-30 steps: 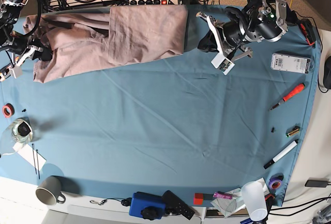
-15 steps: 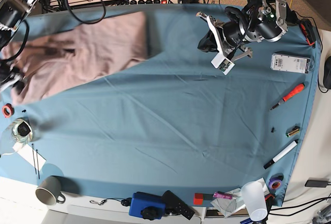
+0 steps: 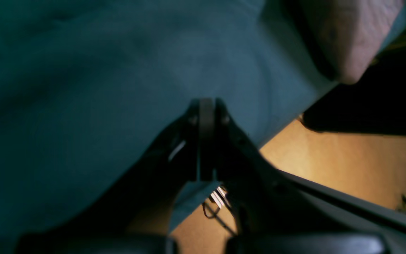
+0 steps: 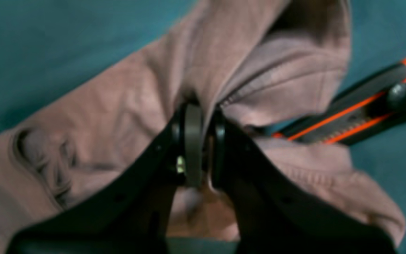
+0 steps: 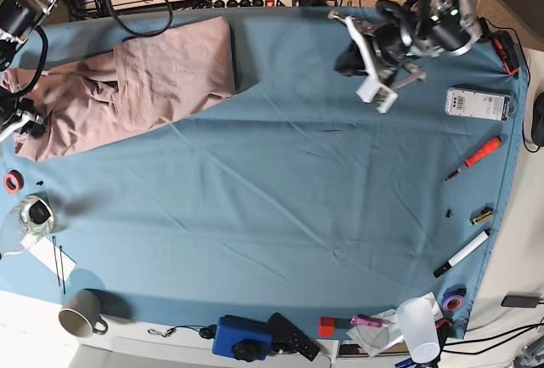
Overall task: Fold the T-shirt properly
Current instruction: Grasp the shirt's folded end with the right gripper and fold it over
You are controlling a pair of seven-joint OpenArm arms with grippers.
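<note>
1. Looking down the left wrist view: left gripper [image 3: 206, 116] has its jaws pressed together on nothing — blue table cloth [image 3: 83, 88] beneath, T-shirt [image 3: 344, 38] far beyond the tips.
2. Right wrist view: right gripper [image 4: 199, 141] pinches a fold of the shirt; an orange utility knife [image 4: 365, 113] lies just beside the jaws — unseen elsewhere.
3. Base view alone shows the shirt bunched at the cloth's corner. Judged step: repositioning; next, lifting it bunched.
</note>
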